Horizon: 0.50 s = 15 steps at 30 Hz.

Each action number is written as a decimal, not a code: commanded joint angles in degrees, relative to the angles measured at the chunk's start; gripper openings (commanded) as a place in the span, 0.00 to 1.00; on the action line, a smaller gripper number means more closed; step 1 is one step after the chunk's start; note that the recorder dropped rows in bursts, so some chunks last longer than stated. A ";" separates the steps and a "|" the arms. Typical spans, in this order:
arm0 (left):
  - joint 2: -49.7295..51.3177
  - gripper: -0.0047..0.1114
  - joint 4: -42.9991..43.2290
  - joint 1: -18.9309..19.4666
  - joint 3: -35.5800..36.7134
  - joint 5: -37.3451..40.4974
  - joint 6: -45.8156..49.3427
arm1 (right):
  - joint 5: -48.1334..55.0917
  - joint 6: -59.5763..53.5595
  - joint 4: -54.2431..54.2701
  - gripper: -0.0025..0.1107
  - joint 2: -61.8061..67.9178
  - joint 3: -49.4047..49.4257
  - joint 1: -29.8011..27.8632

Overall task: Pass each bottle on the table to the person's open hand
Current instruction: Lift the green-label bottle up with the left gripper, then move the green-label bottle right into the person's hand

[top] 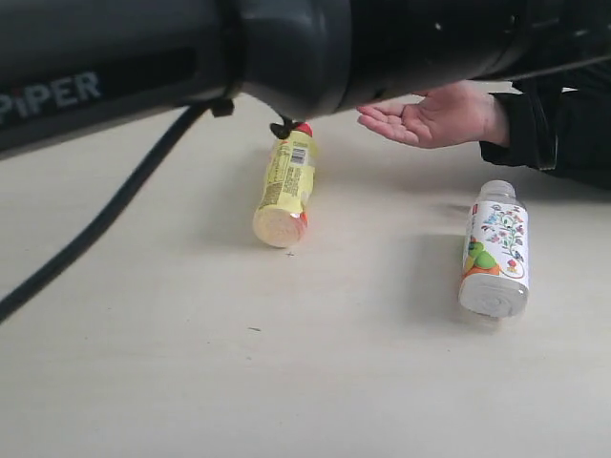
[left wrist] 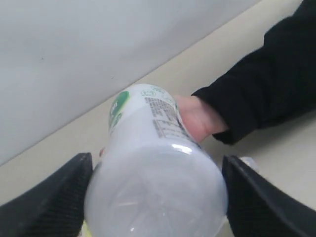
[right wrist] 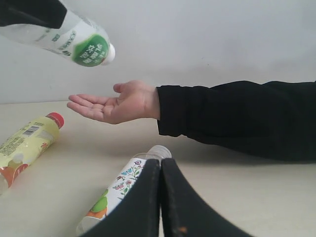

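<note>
Closest to the exterior camera, a black arm [top: 286,48] lettered PIPER crosses the top of the view, with a dark cable [top: 95,229] hanging from it over the table [top: 286,382].

In the left wrist view the left gripper [left wrist: 155,197] holds the white-green bottle [left wrist: 153,168]: its fingers [left wrist: 49,197] press on either side of the clear body near the base. The right wrist view shows this bottle [right wrist: 74,42] up in the air, tilted, with its white cap pointing down towards the person's open hand [right wrist: 116,102]. The cap is above the fingertips of that hand and apart from it.

The hand [top: 434,116] is palm up above the far side of the table, and a black sleeve [right wrist: 237,118] covers the forearm.

Two bottles lie on their sides on the table. The yellow bottle [top: 284,186] lies left of the hand, with its red cap at the far end. The floral bottle [top: 496,248] lies on the right, near the sleeve, with its white cap at the far end. The two are well apart.

The right gripper [right wrist: 160,165] has its fingers pressed together with nothing between them. It is well above the table, and it does not touch the floral bottle [right wrist: 123,190].
</note>
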 commanded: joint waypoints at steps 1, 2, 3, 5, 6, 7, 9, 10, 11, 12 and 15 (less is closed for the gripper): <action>3.30 0.04 10.21 0.71 0.17 -2.06 -9.56 | -0.48 -0.07 -0.03 0.02 -0.39 0.29 -0.21; 4.23 0.04 12.30 0.87 0.17 -2.06 -11.31 | -0.48 -0.07 -0.03 0.02 -0.39 0.29 -0.21; 5.02 0.04 13.90 1.17 0.17 -2.06 -12.87 | -0.48 -0.07 -0.03 0.02 -0.39 0.29 -0.21; 6.95 0.04 17.08 1.63 0.17 -2.16 -16.84 | -0.48 -0.07 -0.03 0.02 -0.39 0.29 -0.21; 7.72 0.04 18.00 1.76 0.17 -2.27 -18.41 | -0.48 -0.07 -0.03 0.02 -0.39 0.29 -0.21; 8.68 0.04 19.11 2.08 0.17 -2.43 -19.96 | -0.48 -0.07 -0.03 0.02 -0.39 0.29 -0.21; 10.56 0.04 20.57 2.93 0.17 -2.86 -22.30 | -0.48 -0.07 -0.03 0.02 -0.39 0.29 -0.21; 11.50 0.04 21.40 3.38 0.17 -3.35 -23.50 | -0.48 -0.07 -0.03 0.02 -0.39 0.29 -0.21; 12.46 0.04 21.69 3.83 0.17 -3.96 -24.36 | -0.48 -0.07 -0.03 0.02 -0.39 0.29 -0.21; 13.14 0.04 21.80 4.27 0.17 -4.80 -24.92 | -0.48 -0.07 -0.03 0.02 -0.39 0.29 -0.21; 15.35 0.04 20.39 5.81 0.17 -7.54 -26.17 | -0.48 -0.07 -0.03 0.02 -0.39 0.29 -0.21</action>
